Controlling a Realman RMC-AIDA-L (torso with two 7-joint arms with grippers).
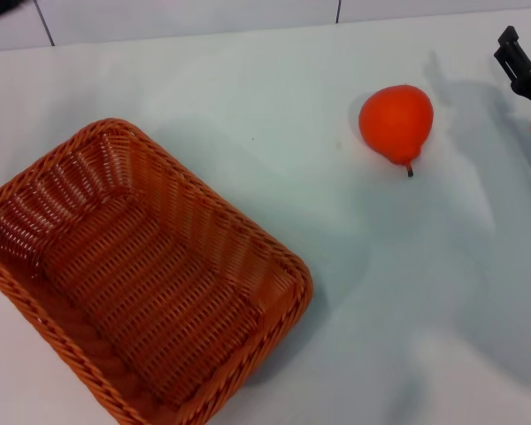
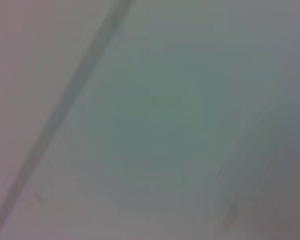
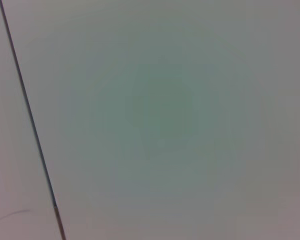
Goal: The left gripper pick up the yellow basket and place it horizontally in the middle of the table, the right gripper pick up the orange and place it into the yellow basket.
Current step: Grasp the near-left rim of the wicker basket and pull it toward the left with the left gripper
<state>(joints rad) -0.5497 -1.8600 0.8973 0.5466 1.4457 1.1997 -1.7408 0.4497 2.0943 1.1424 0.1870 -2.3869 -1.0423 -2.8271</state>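
Note:
The yellow basket, orange-brown woven wicker, sits empty on the white table at the near left. It is turned diagonally and its near corner is cut off by the picture's edge. The orange lies on the table at the far right, apart from the basket, with its dark stem pointing toward me. My right gripper is at the far right edge, to the right of the orange and not touching it; only part of the black claw shows. A dark shape at the far left corner may be my left gripper.
Dark seam lines cross the far edge of the table. Both wrist views show only a pale surface with one dark seam, in the left wrist view and in the right wrist view. Arm shadows fall on the table's right side.

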